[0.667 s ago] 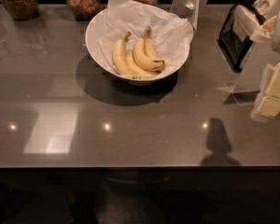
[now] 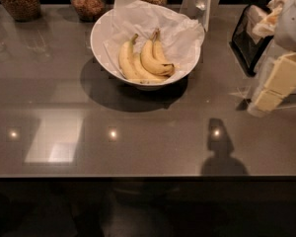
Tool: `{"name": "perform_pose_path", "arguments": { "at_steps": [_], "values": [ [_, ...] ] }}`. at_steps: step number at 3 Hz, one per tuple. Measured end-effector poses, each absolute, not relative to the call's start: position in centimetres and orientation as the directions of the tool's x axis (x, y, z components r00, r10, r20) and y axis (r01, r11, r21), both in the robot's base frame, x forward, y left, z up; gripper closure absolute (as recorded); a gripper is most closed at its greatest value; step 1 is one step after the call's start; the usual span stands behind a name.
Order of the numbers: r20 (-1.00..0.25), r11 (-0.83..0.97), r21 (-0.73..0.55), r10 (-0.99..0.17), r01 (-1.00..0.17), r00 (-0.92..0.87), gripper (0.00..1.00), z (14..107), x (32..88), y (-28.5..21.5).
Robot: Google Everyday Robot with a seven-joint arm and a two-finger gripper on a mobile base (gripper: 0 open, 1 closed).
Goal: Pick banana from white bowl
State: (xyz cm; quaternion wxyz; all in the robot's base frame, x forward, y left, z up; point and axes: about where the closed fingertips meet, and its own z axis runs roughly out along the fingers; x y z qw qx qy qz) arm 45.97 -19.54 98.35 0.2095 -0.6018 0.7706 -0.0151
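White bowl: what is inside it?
Yellow bananas lie on crumpled white paper lining the white bowl; the paper hides the bowl's bottom. The gripper is at the right edge, outside it.

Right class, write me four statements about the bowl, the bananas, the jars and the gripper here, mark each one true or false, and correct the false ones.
1. The bananas lie on white paper inside the white bowl. True.
2. The gripper is holding a banana above the bowl. False: the gripper is at the right edge of the view, well clear of the bowl, and the bananas are in the bowl.
3. Glass jars stand along the back of the counter, behind the bowl. True.
4. The white bowl lies tipped on its side. False: it stands upright on the counter.
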Motion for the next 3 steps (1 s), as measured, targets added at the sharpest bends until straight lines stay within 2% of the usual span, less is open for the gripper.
{"name": "perform_pose_path", "arguments": {
  "at_steps": [2,3],
  "values": [
    [-0.552,0.378,-0.296,-0.817,-0.877,-0.165,0.00,99.9,54.2,-10.7],
    [-0.552,0.378,-0.297,-0.817,-0.877,-0.165,0.00,99.9,54.2,-10.7]
  ]
}}
